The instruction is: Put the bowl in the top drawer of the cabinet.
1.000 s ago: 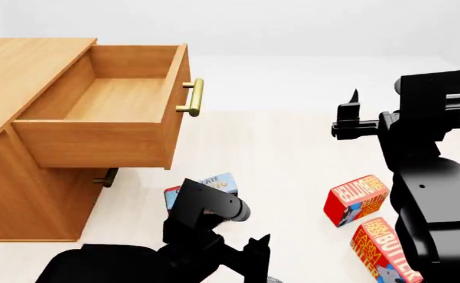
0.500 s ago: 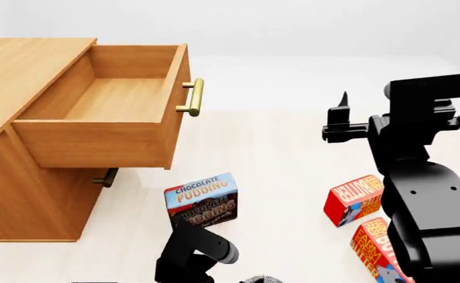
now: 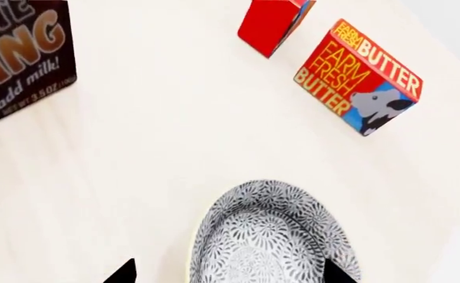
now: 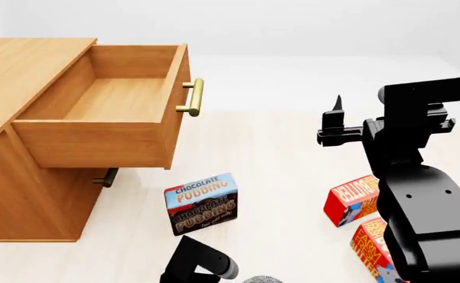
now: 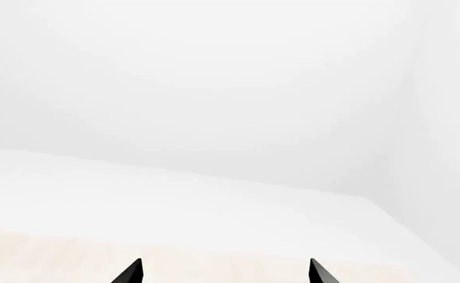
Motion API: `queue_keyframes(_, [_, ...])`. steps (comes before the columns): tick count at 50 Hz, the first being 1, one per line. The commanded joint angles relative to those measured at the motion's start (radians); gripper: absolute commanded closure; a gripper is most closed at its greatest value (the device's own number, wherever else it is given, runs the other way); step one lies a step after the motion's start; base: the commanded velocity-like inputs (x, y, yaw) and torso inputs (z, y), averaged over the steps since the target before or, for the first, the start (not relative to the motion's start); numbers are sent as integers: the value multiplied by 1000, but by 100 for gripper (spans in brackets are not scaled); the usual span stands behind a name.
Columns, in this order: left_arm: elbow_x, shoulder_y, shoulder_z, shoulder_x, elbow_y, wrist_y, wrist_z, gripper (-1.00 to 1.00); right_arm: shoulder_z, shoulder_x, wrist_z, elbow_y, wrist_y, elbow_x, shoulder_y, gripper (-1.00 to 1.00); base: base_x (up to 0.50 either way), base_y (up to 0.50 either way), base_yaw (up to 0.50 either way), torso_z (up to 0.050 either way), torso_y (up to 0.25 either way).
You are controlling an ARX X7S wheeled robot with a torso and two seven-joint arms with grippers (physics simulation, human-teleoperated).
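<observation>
The bowl [image 3: 273, 236] sits on the pale tabletop [image 3: 151, 153] at the near edge, between the spread tips of the left gripper [image 3: 228, 272]. The top drawer [image 4: 108, 112] of the cabinet [image 4: 25, 65] at far left stands pulled open. The right gripper [image 5: 224, 270], raised at right, is spread on nothing.

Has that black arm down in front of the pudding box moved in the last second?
Yes. The left arm has dropped toward the bottom edge of the head view. It covered most of the pudding box earlier; now the whole box shows.
</observation>
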Motion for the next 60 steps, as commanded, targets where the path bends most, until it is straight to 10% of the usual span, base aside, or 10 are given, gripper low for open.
queue_keyframes(1, [51, -11, 20, 29, -79, 19, 28, -100, -1, 1, 0, 4, -16, 4, -17, -100, 0, 0, 0, 0, 0])
queue_keyframes(50, [217, -58, 182, 186, -497, 73, 212, -100, -7, -5, 8, 1, -38, 27, -41, -100, 1, -1, -2, 0, 0])
queue_keyframes(51, [219, -57, 184, 186, -497, 76, 216, 100, -7, -5, 8, 1, -38, 27, -41, -100, 13, -7, -9, 0, 0])
queue_keyframes(60, [221, -36, 171, 168, -428, 118, 224, 100, -5, -3, 11, -1, -37, 30, -44, -100, 4, -5, -7, 0, 0])
